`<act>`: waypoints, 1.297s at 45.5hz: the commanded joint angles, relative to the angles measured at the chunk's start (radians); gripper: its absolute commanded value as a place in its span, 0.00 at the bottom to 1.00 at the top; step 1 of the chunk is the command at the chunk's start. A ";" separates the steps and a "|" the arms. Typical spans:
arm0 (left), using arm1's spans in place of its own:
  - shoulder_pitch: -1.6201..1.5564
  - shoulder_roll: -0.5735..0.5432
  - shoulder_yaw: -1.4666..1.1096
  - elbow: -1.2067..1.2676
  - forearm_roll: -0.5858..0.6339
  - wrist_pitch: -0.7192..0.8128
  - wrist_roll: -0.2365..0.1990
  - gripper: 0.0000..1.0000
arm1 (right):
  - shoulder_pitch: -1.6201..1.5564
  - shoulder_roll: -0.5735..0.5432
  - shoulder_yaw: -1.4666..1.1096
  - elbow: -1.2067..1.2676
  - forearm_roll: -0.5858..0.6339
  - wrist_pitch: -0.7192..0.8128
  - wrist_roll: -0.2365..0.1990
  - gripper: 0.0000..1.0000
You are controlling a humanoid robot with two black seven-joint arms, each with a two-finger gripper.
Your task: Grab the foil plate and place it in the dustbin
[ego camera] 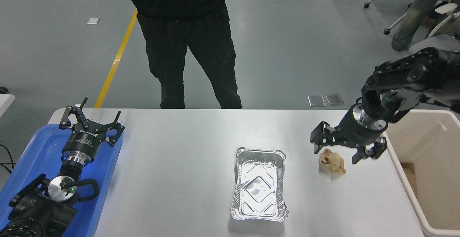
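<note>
The foil plate (259,184), a shiny silver tray with a crimped rim, lies flat on the white table near its front middle. The dustbin (427,174), a cream-white bin, stands at the table's right edge. My right gripper (337,151) hangs open above the table between the plate and the bin, raised over a crumpled brown paper ball (333,161), holding nothing. My left gripper (90,120) is parked open over the blue tray at the lower left.
A flat blue tray (32,158) sits at the table's left end under the left arm. A person in black (187,43) stands at the far side. Office chairs (431,39) are at the top right.
</note>
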 commanded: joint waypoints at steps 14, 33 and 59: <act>0.000 0.000 0.000 0.000 0.000 0.000 0.001 0.99 | 0.444 -0.022 -0.127 0.142 0.004 0.053 0.002 1.00; 0.000 0.000 0.000 0.000 0.000 0.000 0.001 0.99 | 0.406 -0.011 -0.130 0.139 0.003 0.053 0.002 1.00; -0.002 0.000 0.001 0.000 0.001 0.000 0.001 0.99 | -0.123 0.059 -0.110 -0.010 -0.052 -0.422 0.003 1.00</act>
